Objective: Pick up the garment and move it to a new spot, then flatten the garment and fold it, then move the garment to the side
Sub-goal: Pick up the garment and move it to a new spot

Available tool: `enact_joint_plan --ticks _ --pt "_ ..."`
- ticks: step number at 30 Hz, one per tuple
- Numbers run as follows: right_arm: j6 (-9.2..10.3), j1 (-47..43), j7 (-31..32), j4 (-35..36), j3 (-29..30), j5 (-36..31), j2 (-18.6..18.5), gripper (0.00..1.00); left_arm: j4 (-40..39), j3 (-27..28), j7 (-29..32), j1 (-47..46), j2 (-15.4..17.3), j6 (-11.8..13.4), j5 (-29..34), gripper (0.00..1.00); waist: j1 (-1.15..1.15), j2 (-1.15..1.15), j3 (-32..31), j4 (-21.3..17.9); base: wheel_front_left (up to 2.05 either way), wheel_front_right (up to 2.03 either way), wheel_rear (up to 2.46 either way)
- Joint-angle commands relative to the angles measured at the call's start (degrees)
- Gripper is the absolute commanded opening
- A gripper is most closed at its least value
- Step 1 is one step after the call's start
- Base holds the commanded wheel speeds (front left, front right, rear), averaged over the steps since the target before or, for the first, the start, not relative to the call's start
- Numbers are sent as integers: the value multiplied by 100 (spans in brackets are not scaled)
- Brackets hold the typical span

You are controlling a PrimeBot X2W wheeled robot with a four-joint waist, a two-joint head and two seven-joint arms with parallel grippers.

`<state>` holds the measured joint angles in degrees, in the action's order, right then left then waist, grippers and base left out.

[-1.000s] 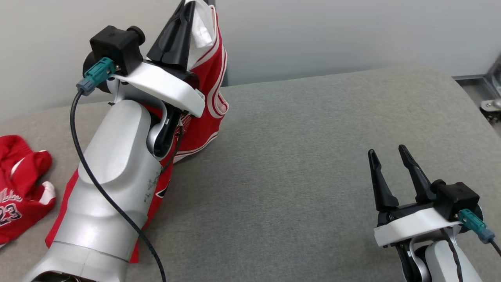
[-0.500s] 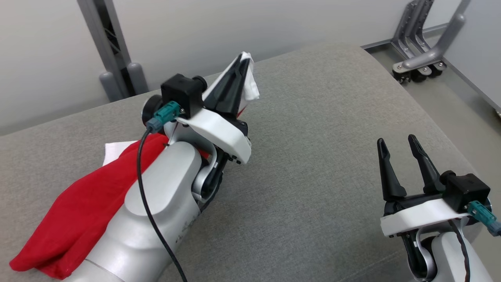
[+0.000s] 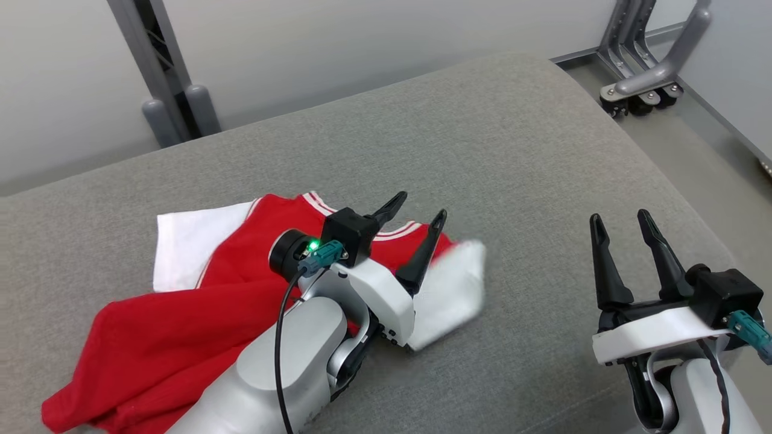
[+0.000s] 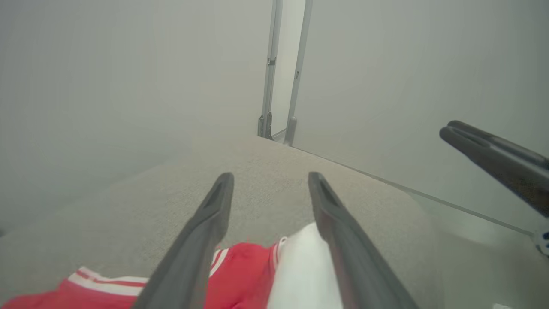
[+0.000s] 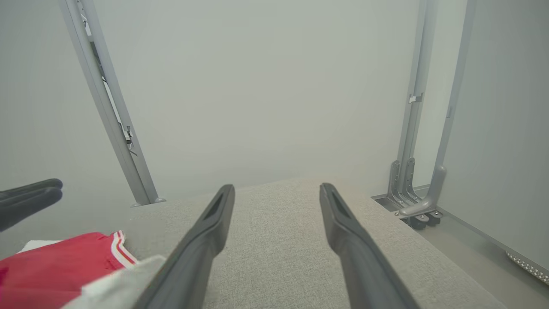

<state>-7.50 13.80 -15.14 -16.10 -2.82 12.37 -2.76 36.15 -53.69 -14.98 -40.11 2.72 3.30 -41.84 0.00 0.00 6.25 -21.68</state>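
Note:
The garment is a red jersey with white trim and white panels, lying crumpled on the grey padded table. A blurred white flap of it lies just right of my left gripper. That gripper stands open just above the cloth, holding nothing. In the left wrist view the garment shows red and white under the spread fingers of the left gripper. My right gripper hovers open at the lower right, apart from the cloth. The right wrist view shows the right gripper with the garment at its lower left.
A grey metal post stands behind the table at the back left. A wheeled grey stand base sits on the floor beyond the table's right end. The table's right edge curves down close to my right arm.
My left gripper has opened and let go of the garment, which has dropped and spread on the table. The arm has come lower. The camera turned between the earliest frame and the later ones.

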Motion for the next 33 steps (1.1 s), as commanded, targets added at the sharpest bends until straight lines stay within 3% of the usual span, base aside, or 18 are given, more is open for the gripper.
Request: enact_joint_plan --ticks 1,7,12,21,33 --pt "2 -44 -10 -1 14 -14 -25 100 35 15 -20 -1 31 -17 -20 100 0 0 -20 180 0 0 0" --pt "2 113 -11 -10 -17 -44 -19 100 165 399 -19 -160 36 97 159 100 0 0 290 620 0 0 0" --pt "2 174 -10 66 -78 -120 -29 100 27 1086 -19 71 78 180 937 100 0 0 216 1067 0 0 0" --pt "2 -73 -10 176 100 -129 -30 100 -903 2600 -19 1240 339 381 2115 100 0 0 -163 1723 0 0 0" --pt "2 -393 -10 161 11 -180 -30 100 -1799 4302 -19 2925 234 326 2786 100 0 0 -477 2192 0 0 0"
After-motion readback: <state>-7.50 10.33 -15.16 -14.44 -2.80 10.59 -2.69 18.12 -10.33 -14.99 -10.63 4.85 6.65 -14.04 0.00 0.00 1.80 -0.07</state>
